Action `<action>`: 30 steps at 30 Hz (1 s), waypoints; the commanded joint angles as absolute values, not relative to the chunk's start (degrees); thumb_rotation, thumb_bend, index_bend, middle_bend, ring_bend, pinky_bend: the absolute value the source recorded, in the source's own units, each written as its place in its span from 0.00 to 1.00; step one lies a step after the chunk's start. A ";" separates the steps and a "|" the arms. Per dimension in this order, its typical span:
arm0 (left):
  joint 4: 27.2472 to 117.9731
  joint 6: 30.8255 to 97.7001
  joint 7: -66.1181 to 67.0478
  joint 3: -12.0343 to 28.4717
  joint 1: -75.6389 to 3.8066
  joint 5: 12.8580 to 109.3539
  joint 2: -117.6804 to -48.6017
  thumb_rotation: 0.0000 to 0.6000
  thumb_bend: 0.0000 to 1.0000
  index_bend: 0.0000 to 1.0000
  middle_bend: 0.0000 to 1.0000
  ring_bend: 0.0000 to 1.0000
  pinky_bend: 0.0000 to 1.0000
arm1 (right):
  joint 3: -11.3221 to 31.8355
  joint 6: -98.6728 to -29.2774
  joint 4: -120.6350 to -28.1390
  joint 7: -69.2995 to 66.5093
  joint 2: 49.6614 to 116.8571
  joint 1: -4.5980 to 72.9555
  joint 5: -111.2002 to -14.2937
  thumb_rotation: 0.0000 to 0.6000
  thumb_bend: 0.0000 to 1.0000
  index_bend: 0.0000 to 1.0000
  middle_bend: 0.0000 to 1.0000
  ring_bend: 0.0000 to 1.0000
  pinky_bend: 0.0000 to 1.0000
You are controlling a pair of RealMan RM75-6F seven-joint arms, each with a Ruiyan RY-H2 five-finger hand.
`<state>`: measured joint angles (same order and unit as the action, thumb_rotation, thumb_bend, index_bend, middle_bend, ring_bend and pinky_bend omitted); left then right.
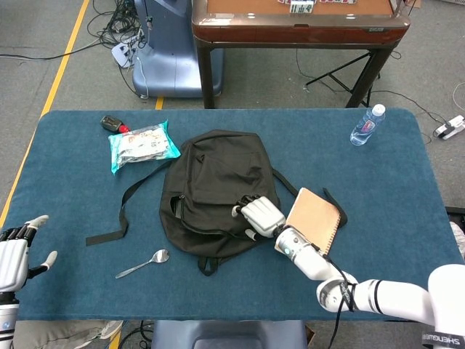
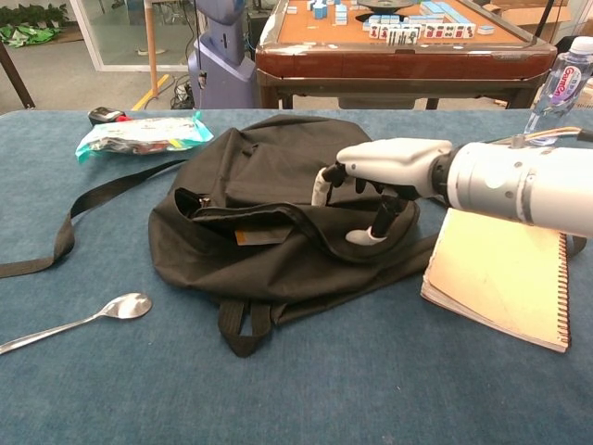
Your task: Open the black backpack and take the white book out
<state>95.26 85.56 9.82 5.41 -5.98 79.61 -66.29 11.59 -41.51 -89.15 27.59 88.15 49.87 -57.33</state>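
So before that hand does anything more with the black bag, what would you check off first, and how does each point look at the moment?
1. Right hand is at the backpack: ok, its fingers rest on the front flap.
2. Fingers have a real grip on the flap or zip: cannot tell, the fingertips are curled against dark cloth.
3. Bag opening is reachable: ok, a gap shows along the near edge in the chest view.
4. A white book inside: cannot tell, nothing of the inside shows.
5. Notebook is out of the way: not ok, it lies right beside the bag under the right arm.
6. Left hand is free to help: ok, it is open at the table's near left edge.
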 commanded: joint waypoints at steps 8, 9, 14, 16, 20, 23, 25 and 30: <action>94.90 85.50 9.50 5.67 -6.22 79.83 -66.31 1.00 0.26 0.25 0.29 0.32 0.25 | 12.04 -44.71 -87.08 25.35 90.07 51.07 -56.10 1.00 0.49 0.53 0.30 0.20 0.25; 94.89 85.44 9.47 5.80 -6.41 79.97 -66.26 1.00 0.26 0.25 0.29 0.32 0.25 | 12.27 -44.84 -86.89 24.71 90.04 51.13 -56.01 1.00 0.49 0.53 0.30 0.20 0.25; 95.36 85.05 9.33 6.44 -7.55 81.13 -65.70 1.00 0.26 0.25 0.29 0.32 0.25 | 13.15 -44.97 -86.51 22.41 89.62 51.57 -55.44 1.00 0.50 0.54 0.31 0.20 0.25; 95.81 84.69 9.04 6.60 -8.06 81.66 -65.35 1.00 0.26 0.25 0.29 0.32 0.25 | 13.42 -45.06 -86.47 21.79 89.45 51.73 -55.18 1.00 0.52 0.54 0.31 0.21 0.25; 96.70 84.10 9.02 6.81 -9.15 83.01 -64.71 1.00 0.26 0.25 0.29 0.32 0.25 | 13.96 -44.50 -86.80 20.41 88.64 52.22 -54.00 1.00 0.59 0.54 0.31 0.21 0.25; 97.02 83.99 9.34 6.77 -9.48 83.46 -64.68 1.00 0.26 0.25 0.29 0.32 0.25 | 13.93 -44.46 -87.27 20.06 87.99 52.43 -53.59 1.00 0.62 0.54 0.31 0.21 0.25; 97.15 83.91 9.35 6.71 -9.58 83.47 -64.73 1.00 0.26 0.25 0.29 0.32 0.25 | 13.85 -44.79 -87.60 19.94 87.50 52.51 -53.54 1.00 0.62 0.54 0.31 0.21 0.25; 97.10 83.80 9.11 6.60 -9.70 83.34 -64.92 1.00 0.26 0.25 0.29 0.32 0.25 | 14.32 -45.50 -87.89 19.16 86.87 52.84 -52.87 1.00 0.62 0.54 0.31 0.21 0.25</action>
